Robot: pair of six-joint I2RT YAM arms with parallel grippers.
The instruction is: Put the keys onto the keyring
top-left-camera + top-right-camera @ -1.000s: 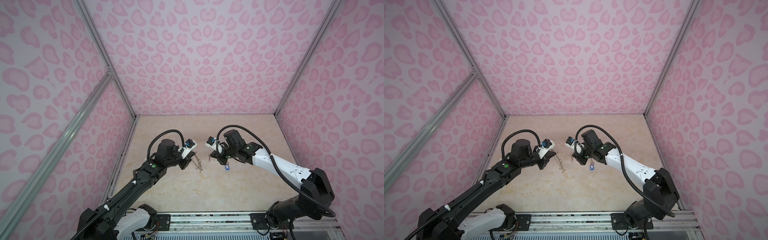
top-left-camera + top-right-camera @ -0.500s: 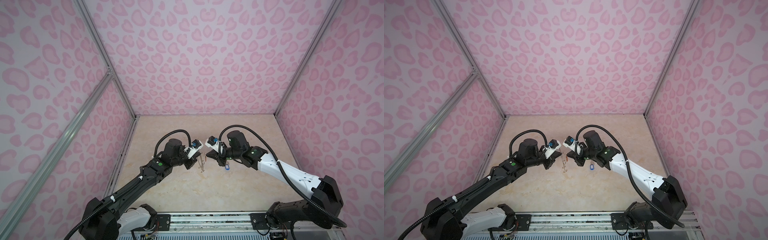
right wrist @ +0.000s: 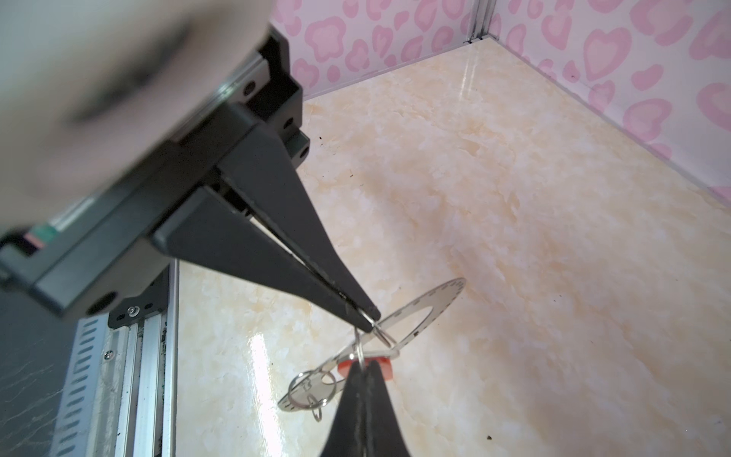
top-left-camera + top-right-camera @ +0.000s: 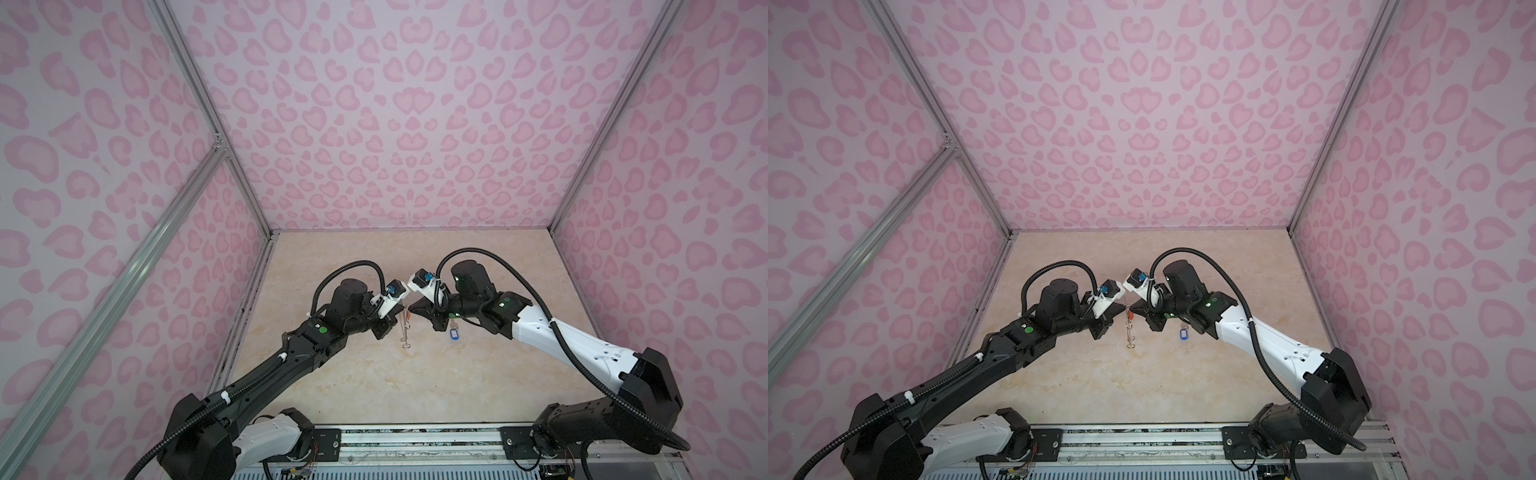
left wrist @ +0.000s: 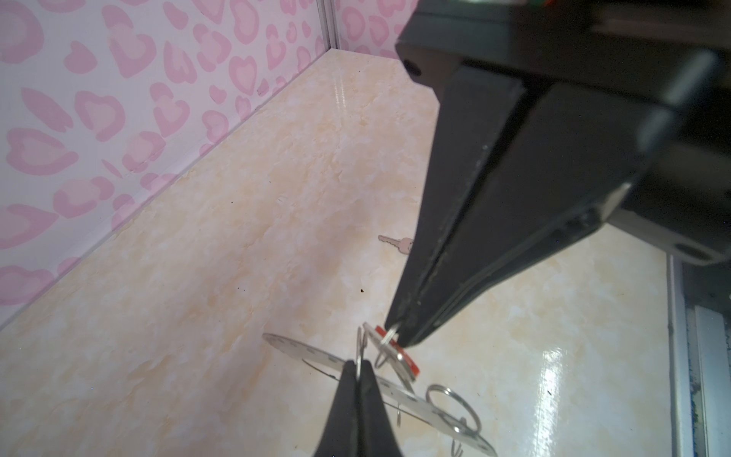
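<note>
My left pincer (image 5: 358, 362) is shut tight on a thin loop of the keyring (image 5: 316, 362), above the worktop (image 4: 415, 395). My right pincer (image 5: 397, 336) pinches the red key's (image 5: 411, 368) little ring beside it; not hooked on yet, I think. The blue key (image 4: 454, 333) lies loose to the right.

Keyring (image 5: 312, 358): flat grey metal disc with a large centre hole, small holes round the rim and thin wire loops on its edge. It is raised above the table (image 4: 415, 386) and hangs edge-on in both top views. Red-tagged key (image 3: 384, 365): tag sits against the disc; blade not discernible. Blue-tagged key (image 4: 454, 333): lies flat on the table, near the keyring but apart from it.
</note>
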